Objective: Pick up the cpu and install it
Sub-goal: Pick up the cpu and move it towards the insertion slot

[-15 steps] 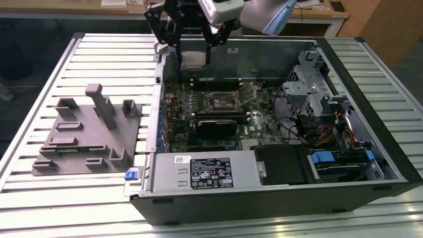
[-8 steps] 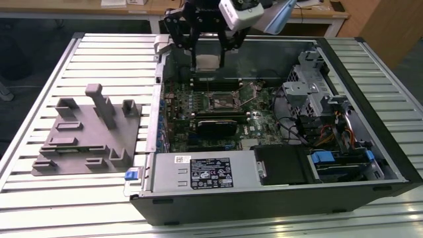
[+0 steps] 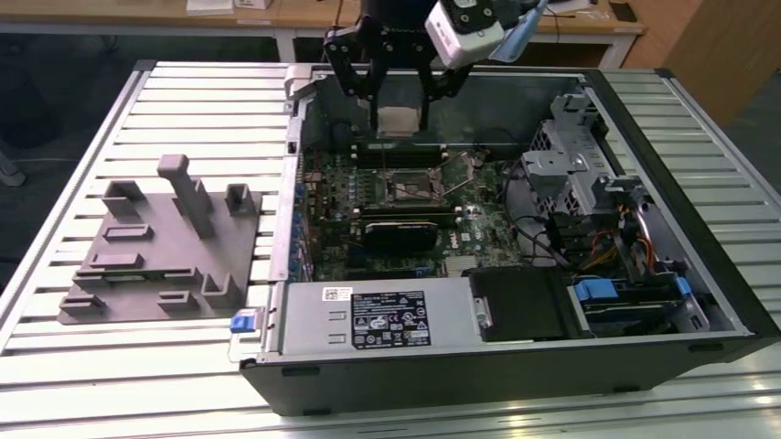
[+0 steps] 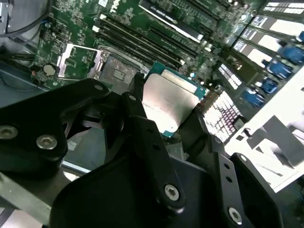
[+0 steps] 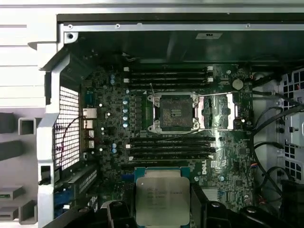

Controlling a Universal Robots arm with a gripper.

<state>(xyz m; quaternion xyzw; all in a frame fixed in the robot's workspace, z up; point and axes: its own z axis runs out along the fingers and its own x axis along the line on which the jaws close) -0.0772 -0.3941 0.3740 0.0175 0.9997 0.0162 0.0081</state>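
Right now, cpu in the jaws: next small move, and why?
Probably shift the cpu sideways until it sits over the open socket: the jaws hold it above the motherboard, and in the first wrist view it is offset from the socket.

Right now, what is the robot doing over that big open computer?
The robot's gripper is shut on the cpu, a small silver square chip. It holds the chip in the air above the green board inside the open computer case. The socket on the board is open and empty, so the chip is not in yet. A grey plastic stand sits beside the case.
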